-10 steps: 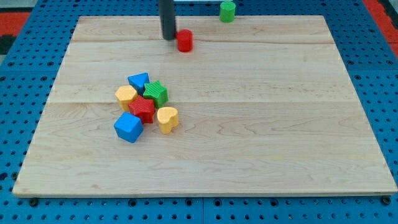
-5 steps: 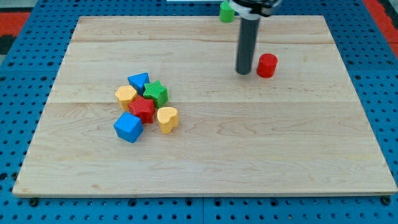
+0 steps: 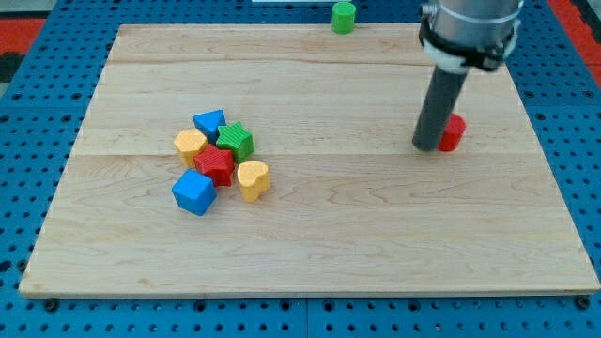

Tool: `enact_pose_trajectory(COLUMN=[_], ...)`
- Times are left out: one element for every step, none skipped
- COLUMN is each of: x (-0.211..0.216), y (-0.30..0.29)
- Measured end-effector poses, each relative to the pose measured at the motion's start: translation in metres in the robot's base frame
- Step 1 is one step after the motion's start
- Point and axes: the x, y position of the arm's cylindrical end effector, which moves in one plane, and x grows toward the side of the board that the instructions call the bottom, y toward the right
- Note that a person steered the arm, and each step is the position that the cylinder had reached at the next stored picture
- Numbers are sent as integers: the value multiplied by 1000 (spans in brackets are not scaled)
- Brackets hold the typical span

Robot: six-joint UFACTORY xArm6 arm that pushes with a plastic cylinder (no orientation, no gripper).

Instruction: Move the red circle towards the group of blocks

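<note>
My tip (image 3: 427,147) down on the pale wooden board (image 3: 376,244) — no jaws, nothing held. Small red plastic circle (image 3: 453,132) touching its right side; cluster of coloured blocks (image 3: 221,161) well apart, far left.

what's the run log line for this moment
my tip: touching red circle on its left | group of blocks: far left | move: not done

Partly hidden: red circle (image 3: 454,132), left side behind our rod, just right of my tip (image 3: 427,147). Arm above the rod cut off at top edge. Green block (image 3: 344,17), far up-left: shape unclear.
</note>
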Motion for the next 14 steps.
enact_pose_trajectory(x=[-35,-51,-18,19,38,48,58,62,94,115,78,64,45,58], y=[-42,51,70,59,-3,30,39,-28,-18,-24,-70,-62,-93,-151])
